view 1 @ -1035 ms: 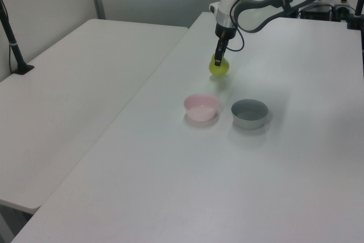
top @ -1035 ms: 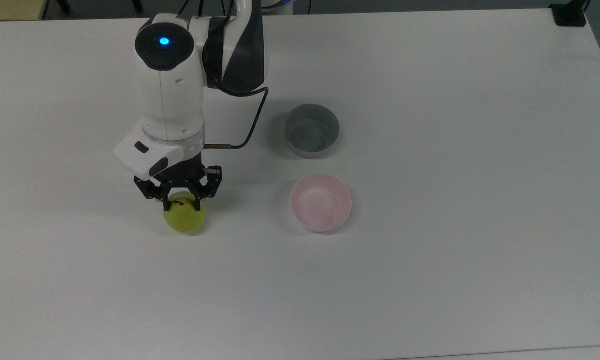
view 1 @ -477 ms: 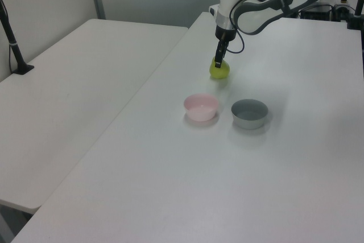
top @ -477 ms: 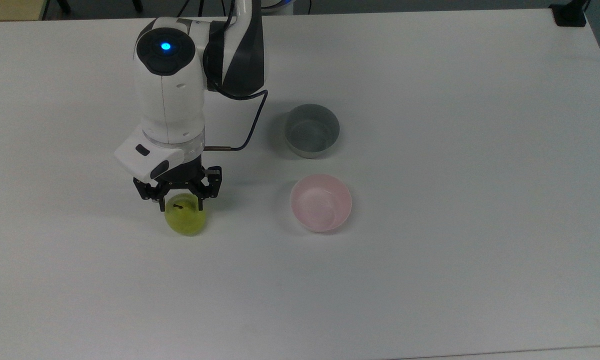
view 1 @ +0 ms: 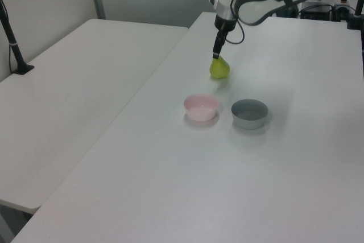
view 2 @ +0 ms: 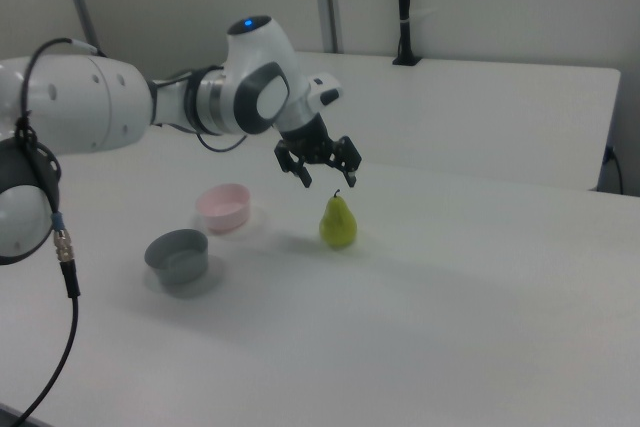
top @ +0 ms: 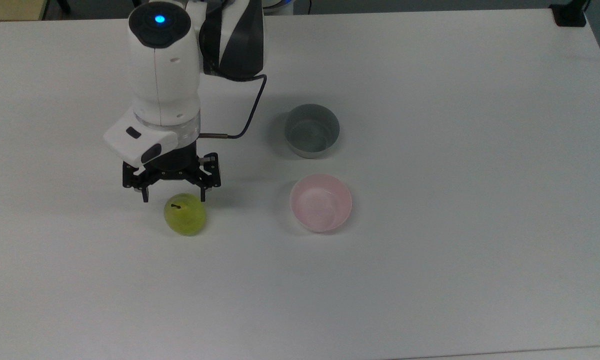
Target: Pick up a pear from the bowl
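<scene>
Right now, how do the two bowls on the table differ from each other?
The pink bowl is pale with a whitish rim and flared, rounded sides; the grey bowl is darker with straighter sides. In the top view the pink bowl sits lower in the picture and nearer the pear, which stands upright on the table; the grey bowl sits above it. Both are upright, empty and apart from each other.

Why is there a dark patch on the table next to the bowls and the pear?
Those are soft shadows from overhead light: in the top view beside the grey bowl and pink bowl; in the right view under the pear.
</scene>
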You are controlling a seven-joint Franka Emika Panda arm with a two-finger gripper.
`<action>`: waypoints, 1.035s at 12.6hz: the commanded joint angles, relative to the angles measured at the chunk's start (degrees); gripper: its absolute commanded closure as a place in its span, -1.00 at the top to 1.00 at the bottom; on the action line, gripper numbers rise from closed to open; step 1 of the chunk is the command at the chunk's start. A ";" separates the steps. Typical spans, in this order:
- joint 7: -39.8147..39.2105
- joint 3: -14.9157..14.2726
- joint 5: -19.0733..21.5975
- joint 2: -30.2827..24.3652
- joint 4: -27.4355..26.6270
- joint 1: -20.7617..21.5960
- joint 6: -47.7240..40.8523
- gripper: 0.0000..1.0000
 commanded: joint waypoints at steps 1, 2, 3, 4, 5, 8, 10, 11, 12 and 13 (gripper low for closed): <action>2.87 0.66 0.40 -8.46 -1.62 2.23 -10.68 1.00; 5.42 0.66 0.40 -10.48 -1.79 4.24 -14.02 1.00; 7.10 0.66 0.40 -12.59 -1.97 5.57 -17.45 1.00; 7.37 0.74 0.74 -14.53 -2.15 7.06 -21.05 1.00; 7.46 0.66 1.79 -16.89 -2.84 7.77 -24.56 1.00; 7.47 0.66 3.64 -20.43 -3.55 8.31 -30.12 1.00; 7.55 0.66 3.91 -22.27 -3.64 8.48 -33.46 1.00; 7.55 0.66 4.35 -23.58 -3.73 8.48 -35.48 1.00; 7.55 0.48 5.83 -24.64 -4.08 8.48 -36.46 1.00; 7.55 -0.13 8.46 -26.22 -4.60 8.48 -37.25 1.00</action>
